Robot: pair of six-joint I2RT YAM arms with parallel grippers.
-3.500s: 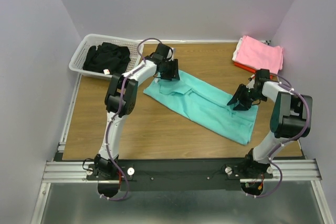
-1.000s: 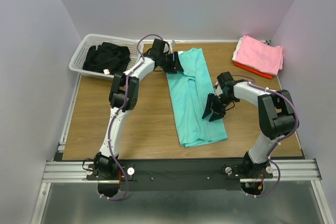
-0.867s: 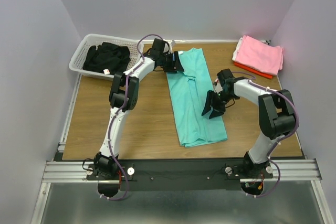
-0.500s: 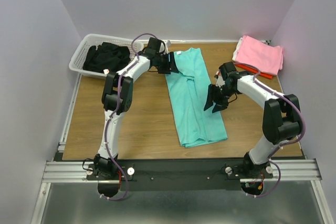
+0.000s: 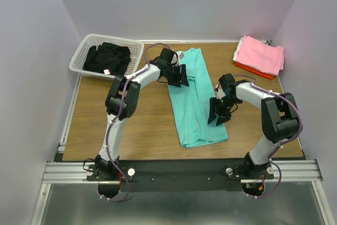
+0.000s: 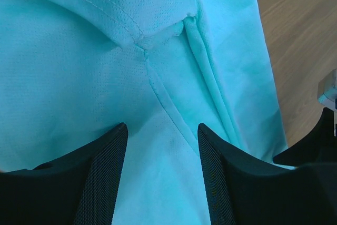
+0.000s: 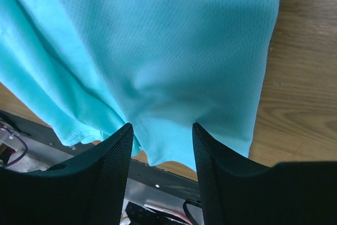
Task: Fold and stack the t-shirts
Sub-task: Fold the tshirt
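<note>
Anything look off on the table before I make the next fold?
Nothing spilled or damaged. The turquoise t-shirt is folded unevenly: its near end flares wider than its far end, and a sleeve seam is bunched by the open left gripper. The right gripper, also open, is over its right edge.

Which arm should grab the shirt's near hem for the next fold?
Probably right. The right fingers are open over the shirt's near half, close to the hem; the left fingers are over its far half.
</note>
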